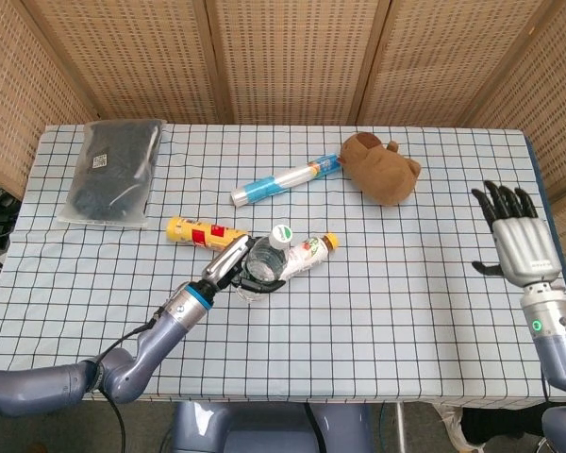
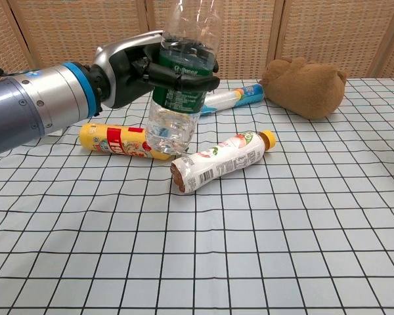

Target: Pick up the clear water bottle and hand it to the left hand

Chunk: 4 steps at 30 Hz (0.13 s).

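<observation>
- Left hand grips the clear water bottle around its green label, fingers wrapped on it and holding it upright above the tabletop; the right hand hangs off by the tabletop's right edge with fingers spread apart, holding nothing.
- Tabletop, covered in a checked cloth, carries everything else well clear of the right hand.
- Black packet lies at the far left corner.
- Brown plush toy sits toward the back, right of centre.
- Blue-and-white tube lies just left of the toy.
- Yellow bottle lies behind the held bottle's base.
- White drink bottle with an orange cap lies just beside and below that base.
- Judging by this, the handover looks essentially done; doing it well now means keeping a firm wrap on the label band, holding the bottle vertical, and lifting its base clear of the two lying bottles so nothing gets knocked.
</observation>
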### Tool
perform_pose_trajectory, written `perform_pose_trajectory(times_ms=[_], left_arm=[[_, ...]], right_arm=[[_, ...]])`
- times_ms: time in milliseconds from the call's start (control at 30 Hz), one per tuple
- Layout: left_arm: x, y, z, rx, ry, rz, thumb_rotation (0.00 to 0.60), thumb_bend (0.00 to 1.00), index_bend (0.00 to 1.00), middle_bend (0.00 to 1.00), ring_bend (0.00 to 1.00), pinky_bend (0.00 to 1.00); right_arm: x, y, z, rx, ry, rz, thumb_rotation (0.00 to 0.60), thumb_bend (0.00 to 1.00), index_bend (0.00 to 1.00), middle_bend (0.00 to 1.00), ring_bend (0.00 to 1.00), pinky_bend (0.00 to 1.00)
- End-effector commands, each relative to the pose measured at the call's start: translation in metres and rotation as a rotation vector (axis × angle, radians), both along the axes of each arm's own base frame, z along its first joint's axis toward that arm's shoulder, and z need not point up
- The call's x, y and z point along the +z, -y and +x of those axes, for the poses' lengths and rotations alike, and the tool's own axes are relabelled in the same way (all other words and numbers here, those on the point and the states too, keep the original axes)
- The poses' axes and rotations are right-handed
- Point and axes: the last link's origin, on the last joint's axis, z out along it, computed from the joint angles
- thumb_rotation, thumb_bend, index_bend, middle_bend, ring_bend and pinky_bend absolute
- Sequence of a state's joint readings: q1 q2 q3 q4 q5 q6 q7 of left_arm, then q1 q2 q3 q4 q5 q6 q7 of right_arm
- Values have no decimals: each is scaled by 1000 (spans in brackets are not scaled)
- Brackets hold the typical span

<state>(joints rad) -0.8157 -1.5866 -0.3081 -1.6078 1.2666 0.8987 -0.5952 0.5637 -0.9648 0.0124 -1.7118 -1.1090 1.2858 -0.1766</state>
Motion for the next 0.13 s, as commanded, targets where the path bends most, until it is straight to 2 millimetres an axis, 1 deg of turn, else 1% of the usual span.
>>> perform_pose_trajectory(times_ms=[33,133], left_arm=[[4,2,-4,13,6,3,600,331,798,612,544,460],[4,4,-6,16,7,-8,600,331,799,612,546,460]], right_arm=[[-25,-26,-31,-18,-5,25,600,0,0,0,0,0],[-35,-35,-38,-24,-8,46,600,0,0,0,0,0]])
